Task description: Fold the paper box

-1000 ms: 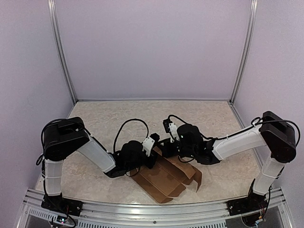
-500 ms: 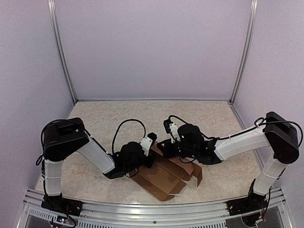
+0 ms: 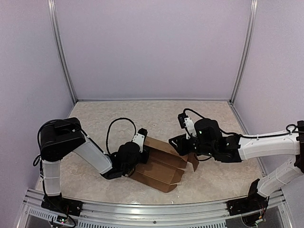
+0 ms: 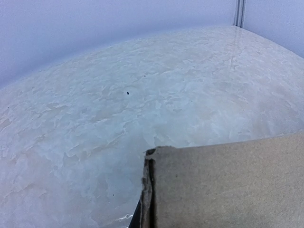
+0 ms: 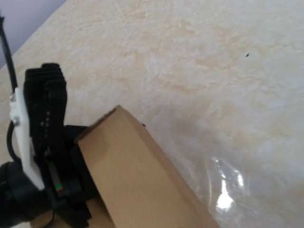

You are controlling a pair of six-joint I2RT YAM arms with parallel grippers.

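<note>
The paper box (image 3: 160, 165) is a brown cardboard piece, part folded, lying near the front middle of the table. My left gripper (image 3: 141, 153) is at its left end, shut on the cardboard. In the left wrist view the box (image 4: 228, 185) fills the lower right, its doubled edge right at the jaws. My right gripper (image 3: 175, 142) hovers by the box's upper right flap; its fingers are not visible, so its state is unclear. In the right wrist view a raised panel of the box (image 5: 137, 180) slants up beside the left gripper's black body (image 5: 42, 156).
The pale marbled table (image 3: 118, 118) is enclosed by white walls with aluminium posts (image 3: 64, 52) at the back corners. A metal rail (image 3: 142, 209) runs along the near edge between the arm bases. A bright glare spot (image 5: 223, 199) lies on the table.
My right arm has drawn back to the right, off the box's upper edge. The box and my left gripper have shifted a little left, and the box lies flatter.
</note>
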